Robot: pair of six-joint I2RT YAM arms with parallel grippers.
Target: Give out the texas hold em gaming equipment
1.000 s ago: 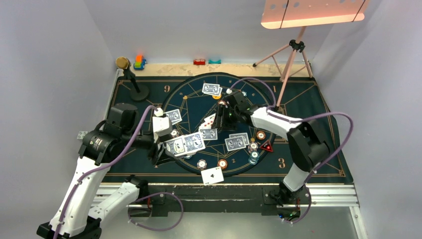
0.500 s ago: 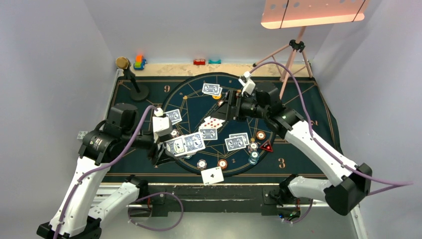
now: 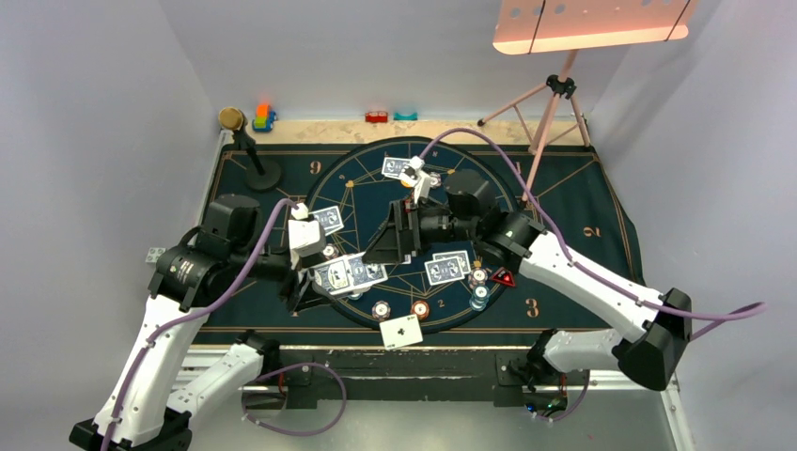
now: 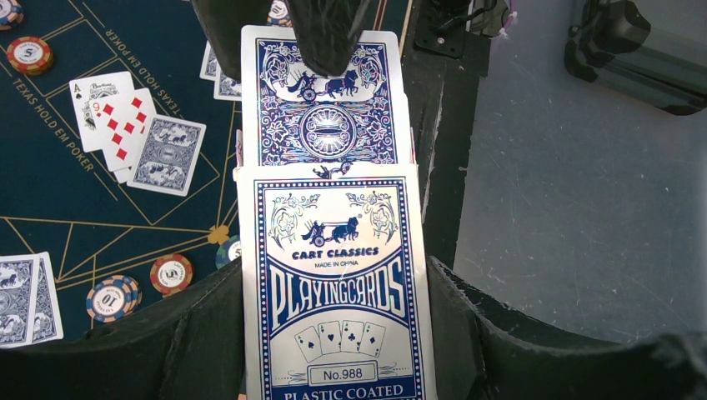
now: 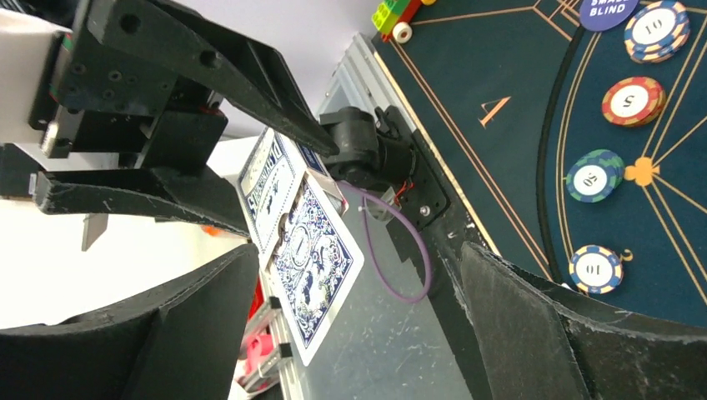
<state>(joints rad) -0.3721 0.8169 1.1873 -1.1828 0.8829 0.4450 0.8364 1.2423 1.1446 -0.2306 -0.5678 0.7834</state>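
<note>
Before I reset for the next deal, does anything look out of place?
Yes. A white face-up playing card with one black pip lies tilted at the near edge of the dark-blue mat, apart from the blue-backed cards.

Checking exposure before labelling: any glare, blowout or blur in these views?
Top external: even light, panel up top glows bright. Left wrist: sharp, rainbow sheen on the card box. Right wrist: background at left blown white, near fingers dark and soft.
</note>
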